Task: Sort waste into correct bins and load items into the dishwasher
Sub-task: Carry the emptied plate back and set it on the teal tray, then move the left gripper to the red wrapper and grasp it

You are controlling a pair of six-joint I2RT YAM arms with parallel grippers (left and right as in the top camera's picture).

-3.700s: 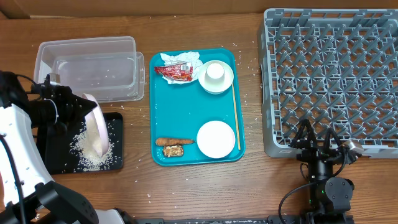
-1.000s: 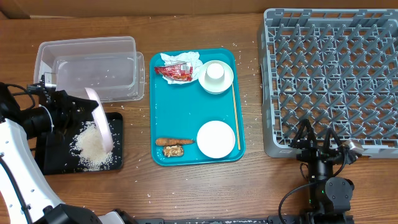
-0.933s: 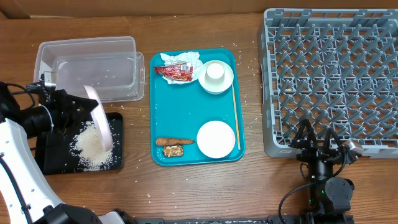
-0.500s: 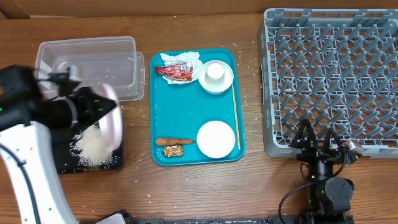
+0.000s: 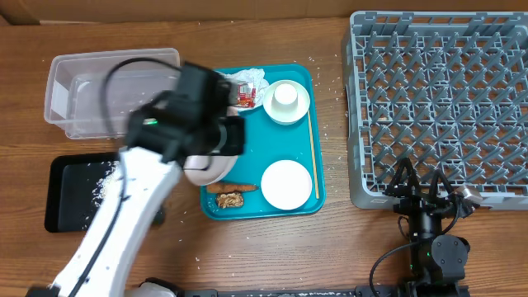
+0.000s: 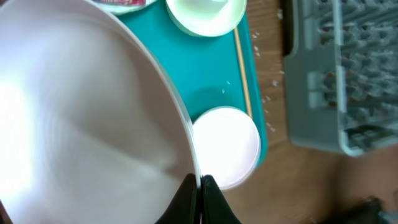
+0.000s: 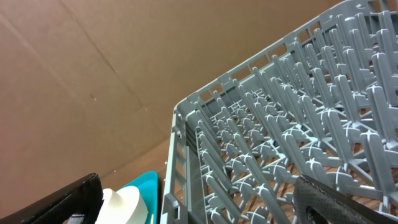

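Overhead, the blurred white left arm (image 5: 140,177) covers most of the round white dish (image 5: 202,172) and part of the red crinkled wrapper (image 5: 246,96). In the left wrist view that dish runs off the left, top and near edges. The left gripper (image 6: 199,190) shows only pinched dark tips, and the large grey pegged rack (image 6: 339,74) is blurred. The right gripper's fingers (image 7: 74,196) are cut off at the bottom.

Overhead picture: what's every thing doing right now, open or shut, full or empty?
left claw: shut on plate rim.
right claw: open, empty.
plate: held over teal tray.
black tray: rice in it.
rack: no dishes inside.
clear tub: empty.
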